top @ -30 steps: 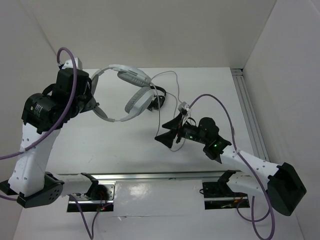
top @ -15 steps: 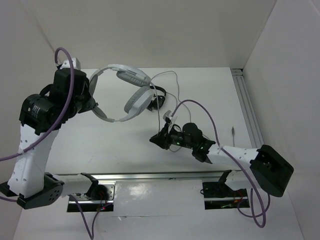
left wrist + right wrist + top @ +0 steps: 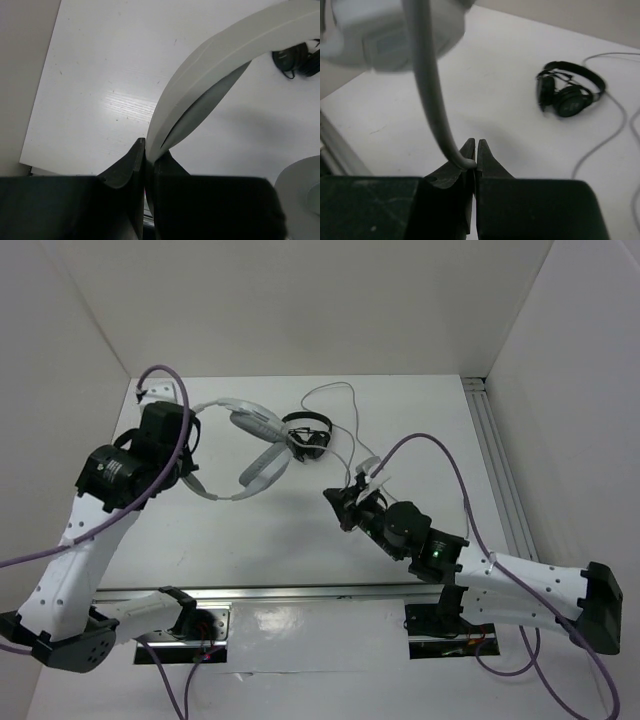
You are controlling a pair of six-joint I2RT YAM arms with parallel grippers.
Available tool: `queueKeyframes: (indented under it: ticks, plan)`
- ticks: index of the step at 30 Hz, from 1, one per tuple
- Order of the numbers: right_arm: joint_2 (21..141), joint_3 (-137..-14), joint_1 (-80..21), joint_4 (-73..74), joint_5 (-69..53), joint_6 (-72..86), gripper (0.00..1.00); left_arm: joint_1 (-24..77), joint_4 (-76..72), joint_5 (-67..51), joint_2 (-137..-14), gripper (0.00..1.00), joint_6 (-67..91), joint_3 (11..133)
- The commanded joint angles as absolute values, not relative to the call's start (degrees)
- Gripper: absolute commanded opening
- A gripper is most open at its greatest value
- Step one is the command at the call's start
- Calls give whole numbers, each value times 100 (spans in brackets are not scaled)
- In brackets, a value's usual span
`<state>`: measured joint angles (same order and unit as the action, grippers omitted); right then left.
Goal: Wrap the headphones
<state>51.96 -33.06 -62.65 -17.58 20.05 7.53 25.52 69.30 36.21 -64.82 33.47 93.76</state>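
The light grey-white headphones (image 3: 256,421) hang above the table's back left. My left gripper (image 3: 192,462) is shut on their wide headband (image 3: 210,65), which rises from between the jaws (image 3: 149,150); one padded cup (image 3: 306,186) shows at the lower right of the left wrist view. Their thin grey cable (image 3: 350,400) loops over the table and runs down to my right gripper (image 3: 338,502), which is shut on it. In the right wrist view the cable (image 3: 427,85) curves down into the closed right gripper (image 3: 475,159), and a white headphone cup shows above.
Small black headphones (image 3: 308,435) lie on the table just right of the grey cups, also visible as black headphones (image 3: 570,92) in the right wrist view. White walls enclose the table on three sides, and a metal rail (image 3: 495,460) runs along the right edge.
My right gripper went from wide open to shut on the cable, and its arm swung and rose a little. The left arm moved down, lowering the headphones a little.
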Motion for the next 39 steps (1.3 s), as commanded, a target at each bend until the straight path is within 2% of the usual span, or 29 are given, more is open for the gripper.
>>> queueKeyframes:
  ticks: [1, 5, 10, 13, 20, 30, 39]
  plan:
    - [5054, -4077, -6643, -442, 4137, 369, 0, 2593, 5477, 3674, -6328, 0, 2665, 8878]
    - [5237, -4762, -6987, 517, 5070, 220, 0, 2970, 5010, 3490, -6521, 0, 1944, 8149]
    - [5695, -5484, -7469, 1485, 5976, 106, 0, 3936, 4957, 3078, -7013, 0, 1303, 8095]
    - [5695, -5484, -7541, 1372, 5890, -200, 0, 4648, 4756, 2216, -7084, 0, 793, 7980]
    - [5440, -5414, -7541, 1107, 5493, -554, 0, 5808, 4702, 1916, -7207, 0, 440, 7708]
    - [5115, -5212, -7541, 1072, 5213, -554, 0, 5933, 4526, 555, -6320, 0, 62, 7506]
    - [5458, -5326, -7198, 1178, 4431, -379, 0, 5933, 4657, -176, -6521, 0, 9, 7875]
